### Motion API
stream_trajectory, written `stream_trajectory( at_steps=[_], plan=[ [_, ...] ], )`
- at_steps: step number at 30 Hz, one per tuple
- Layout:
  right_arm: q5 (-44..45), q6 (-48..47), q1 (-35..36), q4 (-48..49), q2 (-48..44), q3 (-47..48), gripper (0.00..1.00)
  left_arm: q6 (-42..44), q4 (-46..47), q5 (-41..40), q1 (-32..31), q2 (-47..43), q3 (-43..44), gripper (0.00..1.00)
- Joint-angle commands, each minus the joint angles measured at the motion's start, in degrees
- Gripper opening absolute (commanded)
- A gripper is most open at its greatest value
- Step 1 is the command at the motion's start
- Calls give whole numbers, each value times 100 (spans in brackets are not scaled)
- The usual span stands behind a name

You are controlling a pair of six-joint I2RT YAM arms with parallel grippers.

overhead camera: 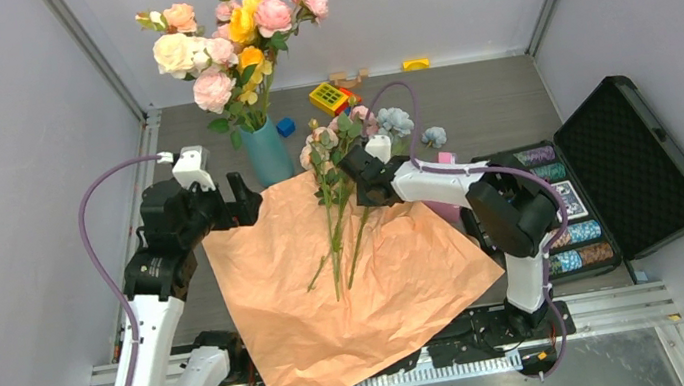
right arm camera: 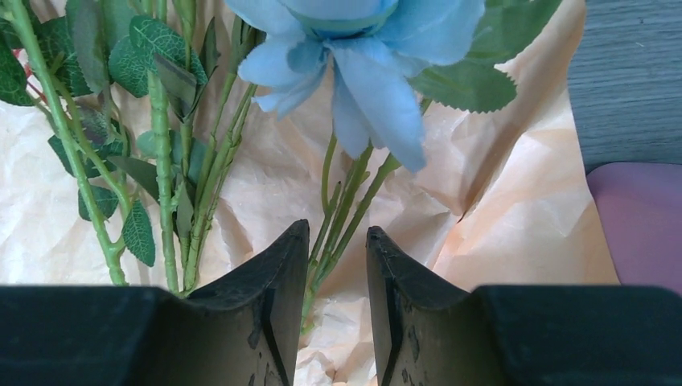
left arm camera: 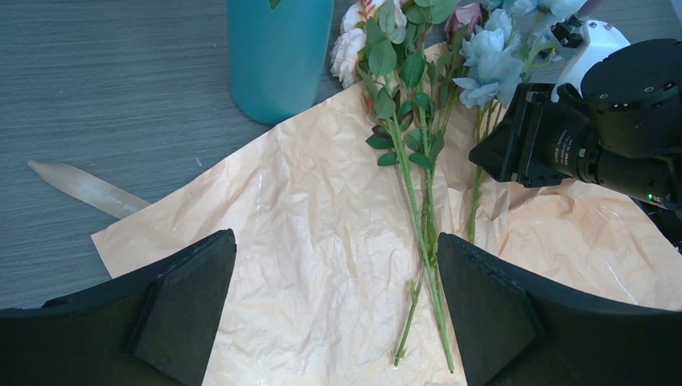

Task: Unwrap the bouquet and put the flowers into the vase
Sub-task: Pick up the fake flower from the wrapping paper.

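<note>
Crinkled tan paper (overhead camera: 362, 291) lies spread on a grey woodgrain table (overhead camera: 487, 102), with the flowers (overhead camera: 335, 229) loose on it, their thin green stems pointing toward the arms. From above, the smooth teal vase (overhead camera: 266, 153) at the sheet's far-left corner holds tall roses (overhead camera: 225, 38). Only the left wrist view shows a pale ribbon (left arm camera: 80, 186) beside the paper, below the left gripper (left arm camera: 334, 241), which is spread wide and holds nothing. The right wrist view shows the right gripper (right arm camera: 338, 237), jaws narrowly apart astride a blue bloom's (right arm camera: 354, 48) stems, with paper visible in the gap.
</note>
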Motion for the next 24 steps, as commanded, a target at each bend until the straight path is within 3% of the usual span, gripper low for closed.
stream_trajectory(
  at_steps=[1,16,24],
  plan=[
    [365,31,-11,40,100,183,38,135,25,-67,-12,-19,7,99],
    [202,24,-59,396,205,141,32,156,4,-127,-8,60,3,99],
    [334,54,-70,445,74,54,18,155,13,-114,-13,114,2,98]
  ],
)
